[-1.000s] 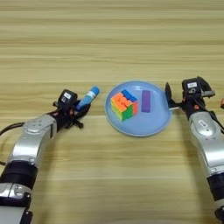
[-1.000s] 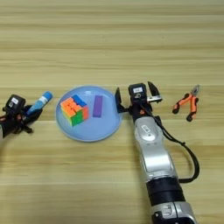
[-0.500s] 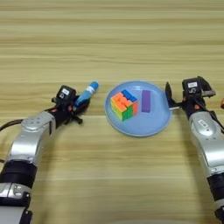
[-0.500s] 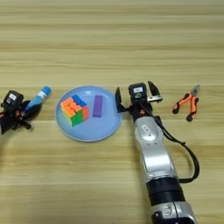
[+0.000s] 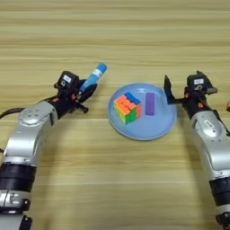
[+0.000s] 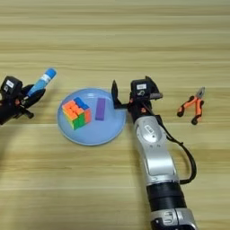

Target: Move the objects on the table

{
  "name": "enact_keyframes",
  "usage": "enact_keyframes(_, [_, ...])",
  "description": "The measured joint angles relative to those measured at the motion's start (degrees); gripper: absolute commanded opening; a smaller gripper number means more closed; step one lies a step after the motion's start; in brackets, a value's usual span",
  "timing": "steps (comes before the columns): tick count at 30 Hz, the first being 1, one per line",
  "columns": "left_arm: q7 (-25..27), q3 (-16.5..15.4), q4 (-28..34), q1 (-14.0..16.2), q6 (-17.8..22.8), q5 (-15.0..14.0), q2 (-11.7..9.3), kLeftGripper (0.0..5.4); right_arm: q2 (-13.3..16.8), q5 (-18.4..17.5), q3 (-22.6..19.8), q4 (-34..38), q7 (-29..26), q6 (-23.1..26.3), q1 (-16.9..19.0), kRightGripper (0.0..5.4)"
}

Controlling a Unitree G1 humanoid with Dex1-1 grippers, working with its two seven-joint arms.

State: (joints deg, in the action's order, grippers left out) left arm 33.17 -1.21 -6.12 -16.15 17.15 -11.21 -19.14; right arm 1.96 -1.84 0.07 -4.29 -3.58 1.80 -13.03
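Note:
The blue stick (image 5: 94, 76) with its darker cap pointing up and away is held tilted above the table (image 5: 112, 36), and my left gripper (image 5: 86, 91) is shut on its lower end, left of the blue plate (image 5: 140, 133). My right gripper (image 5: 186, 91) stands open at the plate's right rim, one black finger (image 6: 114, 96) reaching over the edge with nothing between the fingers. The small orange item is a pair of orange-handled pliers (image 6: 193, 105) lying right of my right arm.
The blue plate (image 6: 92, 137) holds a multicoloured puzzle cube (image 5: 128, 108) and a purple block (image 5: 150, 103). Bare wood stretches across the far side and the near side of the table.
My left gripper has raised the blue stick and carried it a little away from me and to the right. The right arm has moved a little.

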Motion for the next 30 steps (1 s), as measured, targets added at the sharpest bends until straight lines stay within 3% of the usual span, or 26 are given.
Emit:
enact_keyframes(9, [-0.4, 0.4, 2.2, 0.1, 1.2, -0.4, 0.0, 1.33, -2.5, -6.2, 0.4, 2.7, -4.3, 0.1, 0.0, 5.4])
enact_keyframes(13, [-0.4, 0.8, 2.9, 0.1, 1.4, -0.4, 0.1, 1.33, -5.5, -13.0, 0.6, 3.7, -7.7, 2.9, -0.3, 5.4])
enact_keyframes(17, [-0.4, 1.1, 3.8, 0.1, 2.3, -0.4, 0.2, 1.33, -6.1, -17.5, 0.5, 3.7, -9.8, 5.5, -2.0, 5.4])
enact_keyframes(30, [-0.5, 2.6, 6.2, 0.0, 3.1, -0.5, 2.0, 1.33, -7.5, -22.6, 1.5, 1.5, -12.0, 11.1, -6.9, 5.4])
